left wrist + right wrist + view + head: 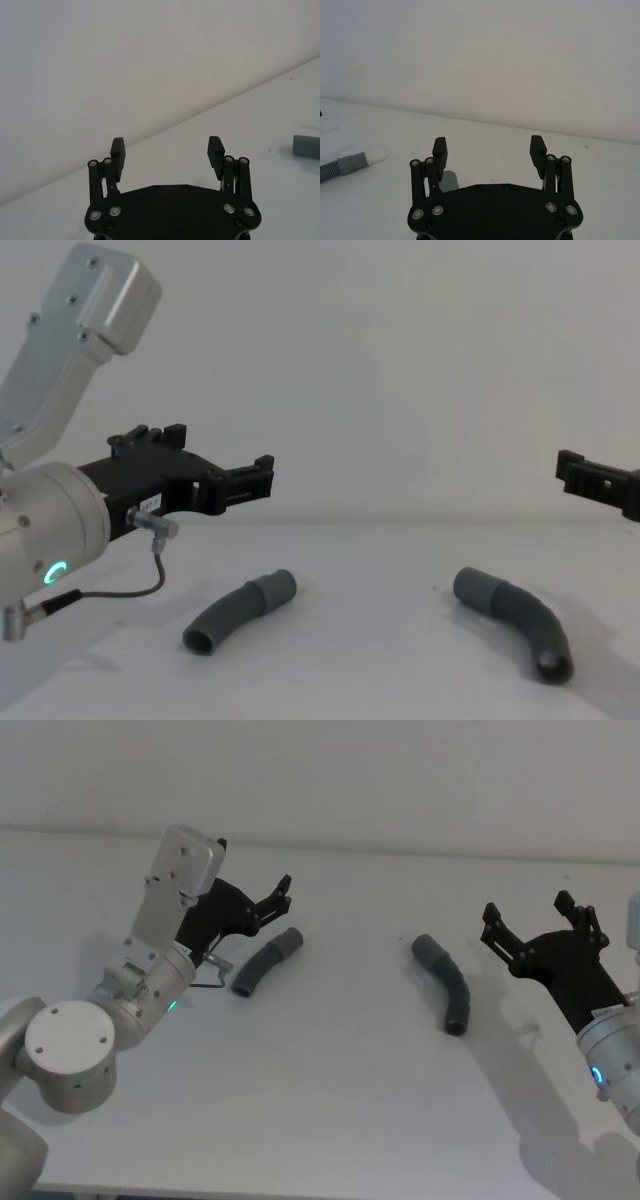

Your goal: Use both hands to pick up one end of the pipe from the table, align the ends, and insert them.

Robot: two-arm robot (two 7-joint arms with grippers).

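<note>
Two curved dark-grey pipe pieces lie apart on the white table [340,1100]. The left piece [265,963] [240,610] lies just in front of my left gripper [275,898] [167,147], which hovers above the table, open and holding nothing. The right piece [445,982] [515,620] lies left of my right gripper [528,910] [488,145], also open and raised. In the right wrist view a grey cuff [451,180] shows under the fingers, and farther off a ribbed piece [335,167] ends in a white tip [377,155]. A cuff end [306,145] shows in the left wrist view.
A plain white wall [400,780] rises behind the table's back edge. A thin dark cable [110,592] loops off the left wrist above the table. Bare table lies between the two pieces and toward the front edge.
</note>
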